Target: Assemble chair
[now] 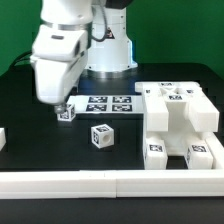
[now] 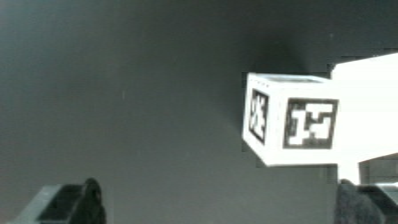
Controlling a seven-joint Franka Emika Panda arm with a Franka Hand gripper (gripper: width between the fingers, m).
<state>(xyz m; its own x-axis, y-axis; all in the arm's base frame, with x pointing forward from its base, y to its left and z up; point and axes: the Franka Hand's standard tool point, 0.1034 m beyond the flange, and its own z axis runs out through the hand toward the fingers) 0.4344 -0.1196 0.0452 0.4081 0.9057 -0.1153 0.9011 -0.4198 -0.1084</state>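
My gripper (image 1: 60, 103) hangs low over the black table at the exterior view's left, just above a small white tagged chair part (image 1: 66, 113). In the wrist view that part (image 2: 302, 118) lies ahead of my gripper (image 2: 217, 197), off to one side and not between the fingers (image 2: 71, 203). The jaws stand wide apart with only bare table between them. A white tagged cube (image 1: 101, 136) lies in the middle. The large white seat block (image 1: 180, 112) stands at the exterior view's right, with two small tagged parts (image 1: 157, 150) (image 1: 200, 153) in front of it.
The marker board (image 1: 108, 103) lies flat behind the cube, near the robot base (image 1: 108, 55). A long plain white border rail (image 1: 110, 182) runs along the front edge. A white piece (image 1: 3, 138) shows at the far left edge.
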